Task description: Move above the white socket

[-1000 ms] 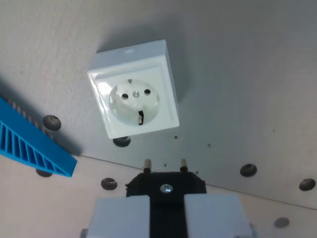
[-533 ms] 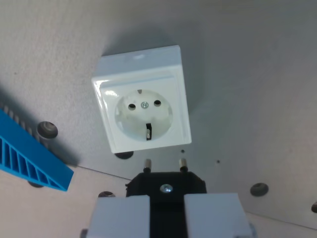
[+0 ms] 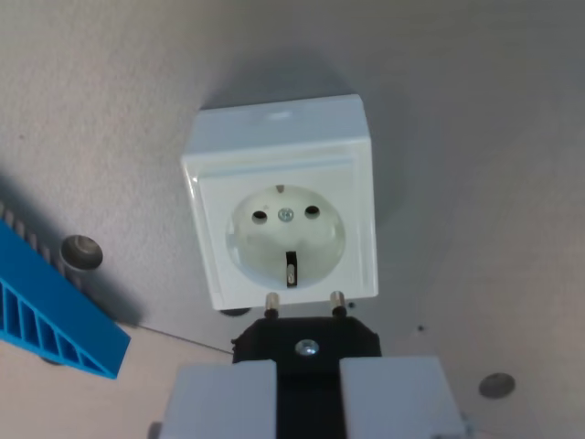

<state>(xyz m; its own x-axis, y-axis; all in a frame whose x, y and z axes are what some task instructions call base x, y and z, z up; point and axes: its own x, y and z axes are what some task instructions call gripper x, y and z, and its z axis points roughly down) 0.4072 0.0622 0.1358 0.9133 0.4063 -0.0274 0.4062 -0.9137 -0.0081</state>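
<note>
The white socket (image 3: 283, 206) is a square box with a round recess holding two holes and a centre screw; it sits on the grey board in the middle of the wrist view. My gripper (image 3: 306, 389) fills the bottom edge, its two pale fingers (image 3: 224, 402) shut on a black plug (image 3: 306, 343). The plug's two metal pins point up the picture and their tips overlap the socket's near edge, just below the recess.
A blue ribbed plastic part (image 3: 46, 306) lies at the wrist view's left. Round bolt holes (image 3: 80, 251) dot the grey board, one more at the lower right (image 3: 496, 385). A seam runs between the grey board and a paler board below.
The camera has moved toward the socket: it now sits lower, larger and more centred, and the plug's pins have reached its near edge. The gripper stays shut on the plug.
</note>
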